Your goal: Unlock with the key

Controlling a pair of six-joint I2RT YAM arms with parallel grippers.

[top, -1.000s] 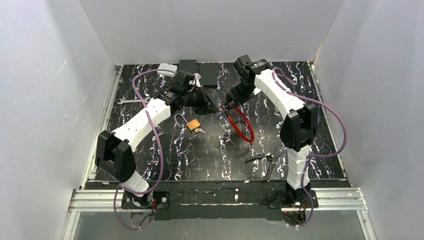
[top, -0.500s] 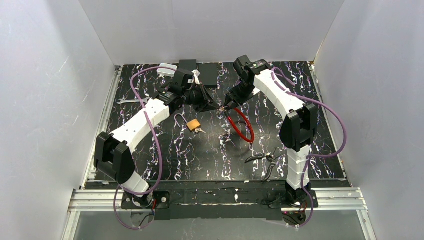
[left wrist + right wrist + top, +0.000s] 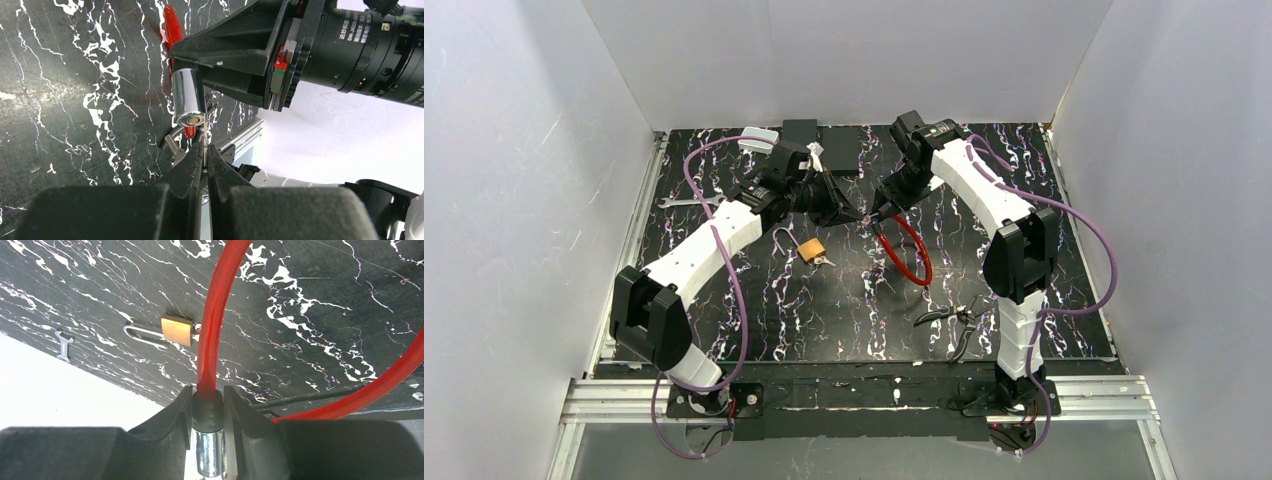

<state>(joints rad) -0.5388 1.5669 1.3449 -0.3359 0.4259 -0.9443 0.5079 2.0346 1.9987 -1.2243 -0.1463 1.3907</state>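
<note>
Here, left tool (image 3: 204, 149) pinching key (image 3: 204, 134), right tool (image 3: 208, 396) clamping cable lock (image 3: 210, 340), padlock (image 3: 811, 247), pliers (image 3: 954, 320) nearby.

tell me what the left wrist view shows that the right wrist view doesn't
Only left wrist: the keyhole face of the chrome lock cylinder, and the thin key pinched in the left pincer, its tip right at the keyhole. Only right wrist: the brass padlock and a small wrench lying on the table. Both: the red cable, the cylinder clamped in the right pincer, and that table.
</note>
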